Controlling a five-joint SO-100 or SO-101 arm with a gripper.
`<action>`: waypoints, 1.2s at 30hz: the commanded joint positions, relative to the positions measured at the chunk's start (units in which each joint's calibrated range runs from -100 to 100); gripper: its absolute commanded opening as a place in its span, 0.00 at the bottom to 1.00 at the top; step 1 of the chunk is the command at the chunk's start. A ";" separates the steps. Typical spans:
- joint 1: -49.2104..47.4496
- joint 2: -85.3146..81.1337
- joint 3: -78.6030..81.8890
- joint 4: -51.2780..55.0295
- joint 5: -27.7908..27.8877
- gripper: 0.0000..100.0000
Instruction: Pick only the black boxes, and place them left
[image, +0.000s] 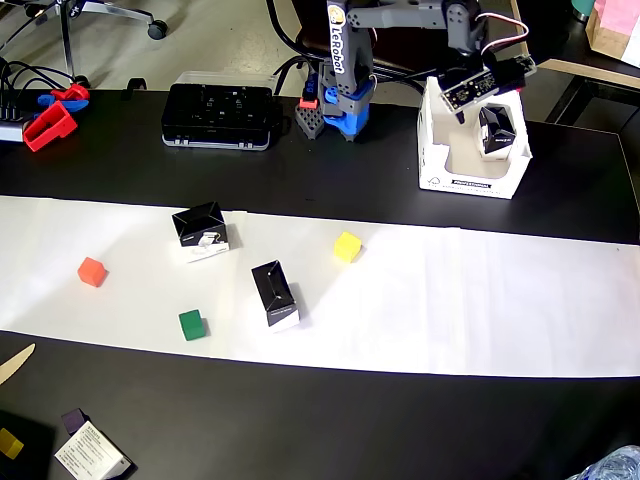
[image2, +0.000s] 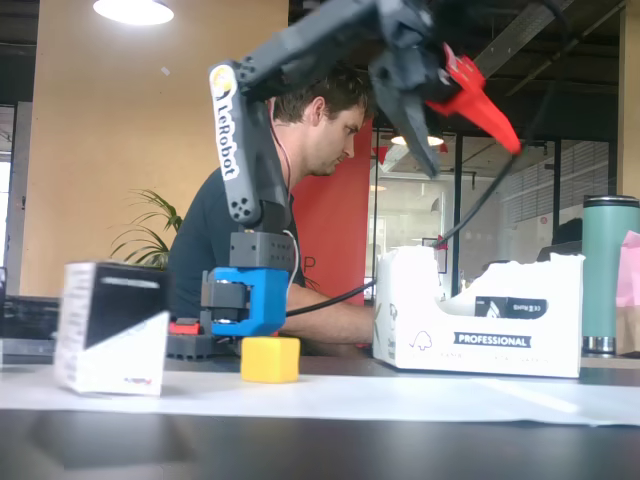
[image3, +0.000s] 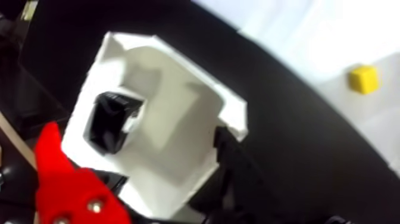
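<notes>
Two black boxes lie on the white paper strip (image: 480, 300) in the overhead view, one at the left (image: 200, 230) and one nearer the middle (image: 275, 293). One of them stands at the left of the fixed view (image2: 110, 325). A third black box (image: 497, 130) lies inside the white open container (image: 470, 180) at the back right; the wrist view shows it there too (image3: 110, 122). My gripper (image: 490, 100) hangs above that container (image2: 480, 340), open and empty, with its red finger (image3: 59, 173) and dark finger (image3: 229, 155) spread apart.
A yellow cube (image: 346, 246), a red cube (image: 92, 271) and a green cube (image: 192, 324) sit on the paper. A big flat black case (image: 218, 115) and red parts (image: 50, 125) stand at the back left. A white carton (image: 90, 450) lies at the front left. A person (image2: 300, 200) sits behind the arm.
</notes>
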 joint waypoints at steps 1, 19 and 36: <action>14.38 -7.59 -1.27 0.49 6.99 0.51; 51.28 -6.72 -0.47 -6.34 20.83 0.52; 60.73 12.00 -1.27 -33.69 27.20 0.52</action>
